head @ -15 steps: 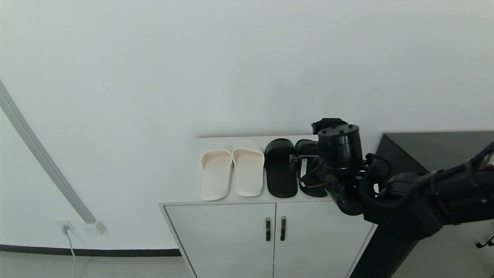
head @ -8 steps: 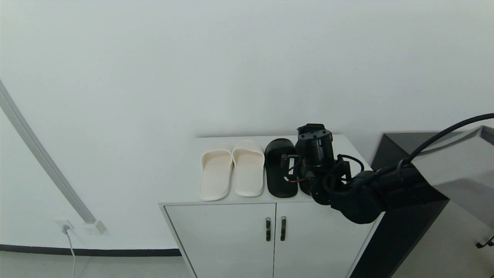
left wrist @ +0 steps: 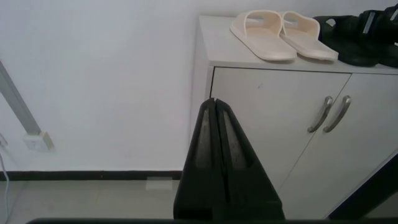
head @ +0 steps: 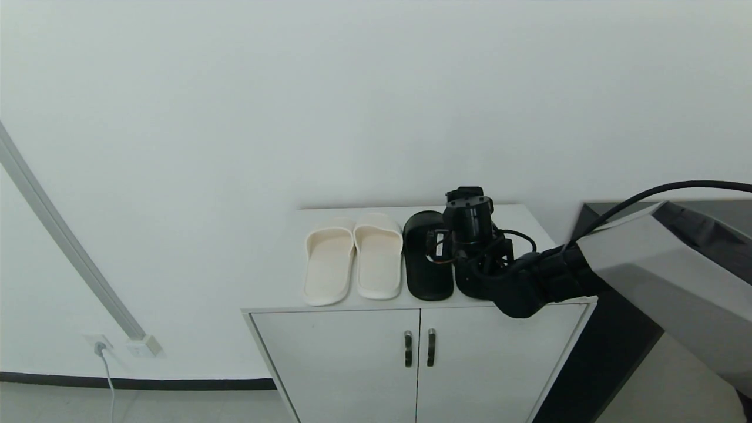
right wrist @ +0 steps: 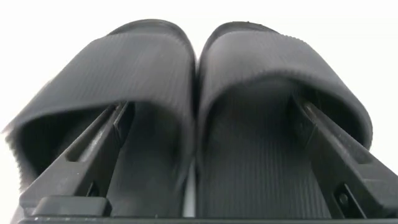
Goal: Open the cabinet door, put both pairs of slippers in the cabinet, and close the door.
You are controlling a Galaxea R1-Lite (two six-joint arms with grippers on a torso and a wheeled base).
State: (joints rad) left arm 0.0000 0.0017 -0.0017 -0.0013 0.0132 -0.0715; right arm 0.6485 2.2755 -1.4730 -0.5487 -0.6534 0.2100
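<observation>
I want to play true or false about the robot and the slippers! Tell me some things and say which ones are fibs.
1. The cabinet doors are both shut. True.
2. The white slippers are inside the cabinet. False: they lie on the cabinet top, next to the black slippers.
3. The right gripper is open, with one finger tucked under the strap of each black slipper. True.
4. The left gripper is holding a white slipper. False: its fingers are pressed together on nothing, down in front of the cabinet and away from the slippers.
</observation>
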